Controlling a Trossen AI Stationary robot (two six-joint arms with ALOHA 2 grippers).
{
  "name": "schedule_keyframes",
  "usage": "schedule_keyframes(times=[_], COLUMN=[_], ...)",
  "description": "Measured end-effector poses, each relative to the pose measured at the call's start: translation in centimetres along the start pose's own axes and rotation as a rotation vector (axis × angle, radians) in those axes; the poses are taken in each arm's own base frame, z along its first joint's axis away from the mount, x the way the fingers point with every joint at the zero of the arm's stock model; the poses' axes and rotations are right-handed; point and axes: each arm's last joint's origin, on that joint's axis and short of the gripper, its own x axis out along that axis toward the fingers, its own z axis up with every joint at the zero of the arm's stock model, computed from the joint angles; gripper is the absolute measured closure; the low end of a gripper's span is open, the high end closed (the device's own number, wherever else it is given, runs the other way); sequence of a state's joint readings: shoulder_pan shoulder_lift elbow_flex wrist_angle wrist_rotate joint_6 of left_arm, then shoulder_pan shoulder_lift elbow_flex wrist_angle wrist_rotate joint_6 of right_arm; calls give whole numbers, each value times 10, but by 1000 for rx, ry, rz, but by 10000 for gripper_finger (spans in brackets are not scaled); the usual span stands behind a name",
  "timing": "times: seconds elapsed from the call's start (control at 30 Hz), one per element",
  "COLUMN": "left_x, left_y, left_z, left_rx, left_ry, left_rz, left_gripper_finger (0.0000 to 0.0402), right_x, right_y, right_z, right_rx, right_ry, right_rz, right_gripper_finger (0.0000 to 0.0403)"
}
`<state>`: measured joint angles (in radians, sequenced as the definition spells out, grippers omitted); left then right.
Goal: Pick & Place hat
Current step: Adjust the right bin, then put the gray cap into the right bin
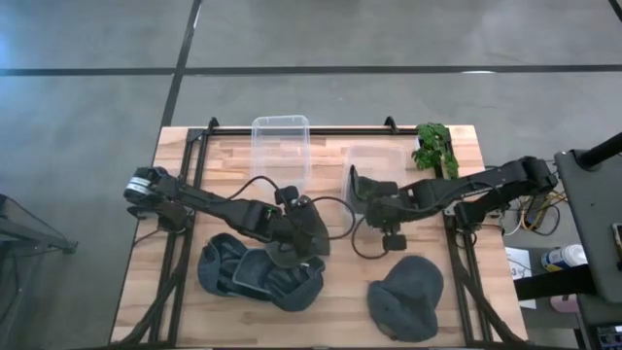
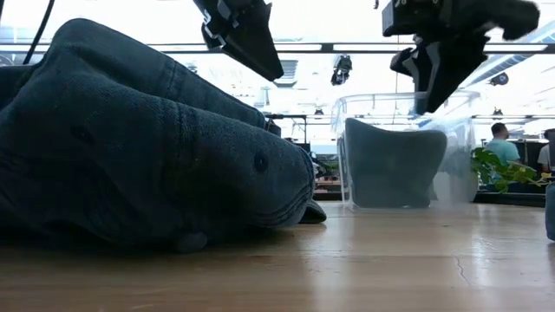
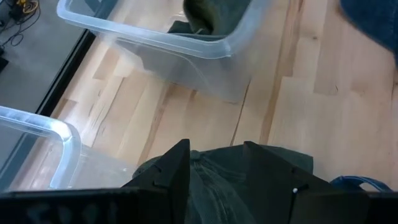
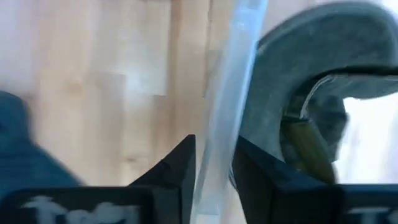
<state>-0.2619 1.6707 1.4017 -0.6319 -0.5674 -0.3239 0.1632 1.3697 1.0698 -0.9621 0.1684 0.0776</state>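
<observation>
Step in hand: right pincer (image 1: 366,206) sits at the rim of the right-hand clear bin (image 1: 389,156), with a grey hat (image 1: 362,191) standing on edge inside against the near wall; judged, the pincer is closing on the bin's wall to move the bin.
Right pincer state: in its wrist view the two fingers straddle the bin's clear wall with a narrow gap; whether they pinch anything I cannot tell.
Doing it well: grip the wall firmly before moving the bin, so the light bin is not tipped.
Left pincer (image 1: 292,241): hovers above the denim hats (image 1: 255,274), fingers spread, nothing between them.
Hat in bin: grey-green felt-like cloth, curved brim, upright and leaning on the wall.
Hats left on table (image 1: 486,311): a dark blue denim heap, soft and crumpled, near the front left; one dark grey hat (image 1: 406,297) front right, well apart from it.
Second bin (image 1: 281,146): clear, behind the denim heap, looks unfilled.
Plant (image 1: 436,148): back right, beside the filled bin.
</observation>
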Motion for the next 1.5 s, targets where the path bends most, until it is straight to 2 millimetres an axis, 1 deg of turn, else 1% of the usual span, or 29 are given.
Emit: schedule_keyframes(times=[0.17, 0.23, 0.37, 0.47, 0.57, 0.7, 0.83, 0.97, 1.13, 1.23, 1.37, 1.5], left_x=[0, 0, 0, 0, 1, 2, 6, 11, 16, 16, 9, 5], left_y=[0, 0, 1, 1, 2, 6, 13, 21, 32, 34, 35, 36], left_z=[0, 0, 0, 0, 1, 2, 4, 6, 9, 12, 19, 21], left_rx=[-24, -28, -34, -49, -52, -59, -74, -93, -120, -128, -127, -78], left_ry=[0, -1, -6, -9, -14, -21, -19, -14, -16, -20, -40, -19], left_rz=[2, 4, 19, 27, 44, 76, 100, 120, 142, 145, 136, 107], left_gripper_finger=[259, 259, 259, 259, 259, 259, 259, 259, 259, 259, 259, 259], right_x=[2, 4, 6, 8, 9, 10, 10, 10, 9, 7, -3, -19], right_y=[-18, -27, -49, -68, -85, -99, -107, -111, -114, -114, -116, -118], right_z=[0, 1, 0, -1, -3, -4, -5, -7, -8, -6, -1, 5], right_rx=[-113, -131, -98, 21, 89, 56, 4, -16, -6, -6, 16, 82], right_ry=[12, 16, 21, 13, -2, -25, -30, -26, -25, -34, -70, -128], right_rz=[-62, -69, -97, -107, -89, -105, -114, -123, -128, -131, -143, -156], right_gripper_finger=[360, 370, 364, 347, 346, 357, 358, 337, 293, 267, 238, 221])
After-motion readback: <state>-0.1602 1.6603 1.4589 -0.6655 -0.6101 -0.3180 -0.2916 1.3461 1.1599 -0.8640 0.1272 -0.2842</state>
